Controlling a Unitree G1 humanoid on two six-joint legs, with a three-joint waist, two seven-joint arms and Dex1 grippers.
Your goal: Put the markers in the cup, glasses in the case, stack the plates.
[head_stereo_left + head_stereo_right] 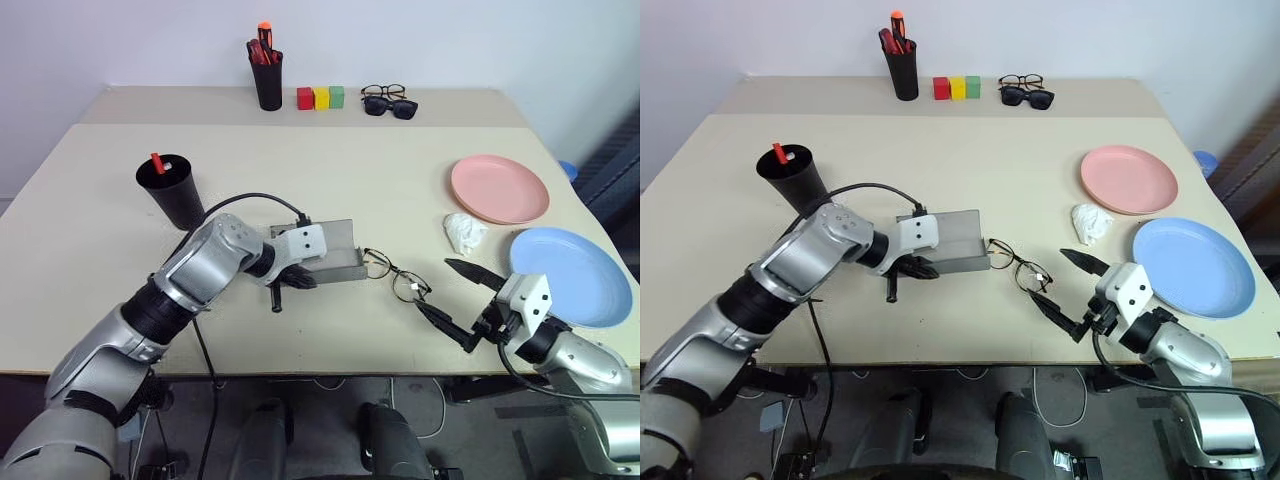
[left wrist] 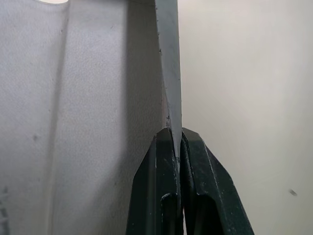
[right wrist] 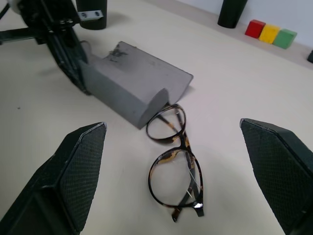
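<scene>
The grey case (image 1: 335, 250) lies at the table's middle. My left gripper (image 1: 292, 277) is shut on a thin edge at its left end, and the two fingers (image 2: 168, 196) pinch that grey edge in the left wrist view. The wire-framed glasses (image 3: 173, 166) lie folded on the table, touching the case's right end. My right gripper (image 1: 433, 285) is open just right of them and holds nothing. The black cup (image 1: 172, 190) stands at the left with a red-capped marker (image 1: 157, 162) in it. The pink plate (image 1: 500, 188) and the blue plate (image 1: 570, 275) lie side by side on the right.
A crumpled white tissue (image 1: 465, 232) lies between the plates and the glasses. At the back stand a black pen pot (image 1: 267, 75) with red and orange pens, three coloured blocks (image 1: 320, 97) and black sunglasses (image 1: 392, 105). My left arm's cable (image 1: 250, 198) loops over the table.
</scene>
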